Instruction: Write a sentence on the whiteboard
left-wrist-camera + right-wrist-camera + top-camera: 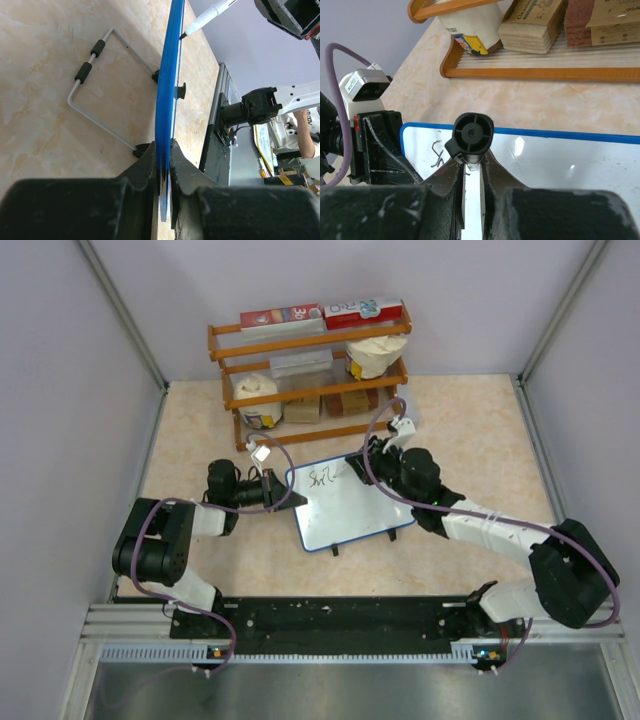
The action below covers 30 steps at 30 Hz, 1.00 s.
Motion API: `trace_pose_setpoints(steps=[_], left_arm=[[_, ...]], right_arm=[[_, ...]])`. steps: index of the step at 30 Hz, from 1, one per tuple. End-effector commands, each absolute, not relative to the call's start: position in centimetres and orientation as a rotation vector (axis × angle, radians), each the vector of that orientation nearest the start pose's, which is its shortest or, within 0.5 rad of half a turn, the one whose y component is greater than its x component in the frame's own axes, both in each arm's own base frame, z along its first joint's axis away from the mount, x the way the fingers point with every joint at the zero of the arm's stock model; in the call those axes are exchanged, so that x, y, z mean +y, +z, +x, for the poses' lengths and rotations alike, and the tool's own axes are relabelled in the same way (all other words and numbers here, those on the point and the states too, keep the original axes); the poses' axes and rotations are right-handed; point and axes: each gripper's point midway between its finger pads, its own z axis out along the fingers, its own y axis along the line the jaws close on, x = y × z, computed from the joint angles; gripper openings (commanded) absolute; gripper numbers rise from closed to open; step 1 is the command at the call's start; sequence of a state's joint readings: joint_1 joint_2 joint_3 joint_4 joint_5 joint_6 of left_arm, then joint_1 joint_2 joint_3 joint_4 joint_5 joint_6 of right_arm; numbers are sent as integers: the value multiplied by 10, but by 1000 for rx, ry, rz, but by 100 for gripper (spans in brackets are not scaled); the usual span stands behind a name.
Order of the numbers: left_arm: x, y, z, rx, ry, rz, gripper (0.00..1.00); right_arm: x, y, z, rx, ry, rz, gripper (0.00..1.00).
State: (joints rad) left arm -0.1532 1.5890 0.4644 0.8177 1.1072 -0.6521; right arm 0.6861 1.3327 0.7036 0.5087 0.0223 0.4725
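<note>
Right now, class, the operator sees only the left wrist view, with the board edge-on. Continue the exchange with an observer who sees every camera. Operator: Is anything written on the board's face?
Observer: Yes. From above, the whiteboard carries a few black strokes at its far left corner. The rest of its face is blank.
Operator: What holds the pen?
Observer: The right gripper is shut on the marker, whose butt end faces that wrist camera.
Operator: What lies beyond the board?
Observer: A stocked wooden rack stands behind it, not touching it.
</note>
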Motion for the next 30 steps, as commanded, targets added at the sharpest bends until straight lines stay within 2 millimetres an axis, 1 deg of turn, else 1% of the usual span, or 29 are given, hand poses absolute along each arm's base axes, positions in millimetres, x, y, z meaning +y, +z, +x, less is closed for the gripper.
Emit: trace_pose_setpoints(steps=[1, 4, 16, 22, 30], left_arm=[[-211, 109, 282, 1957, -1501, 350, 0], [-211, 109, 282, 1955, -1499, 350, 0], [-211, 109, 282, 1955, -1499, 350, 0], [-211, 109, 282, 1957, -1499, 349, 0], [-211, 110, 282, 1954, -1498, 351, 0]], right_arm=[[295, 231, 336, 1685, 867, -167, 0], [293, 228, 336, 1693, 858, -164, 0], [277, 222, 341, 1712, 773, -101, 0], [272, 227, 344, 1705, 750, -76, 0], [274, 236, 347, 1689, 752, -70, 0]])
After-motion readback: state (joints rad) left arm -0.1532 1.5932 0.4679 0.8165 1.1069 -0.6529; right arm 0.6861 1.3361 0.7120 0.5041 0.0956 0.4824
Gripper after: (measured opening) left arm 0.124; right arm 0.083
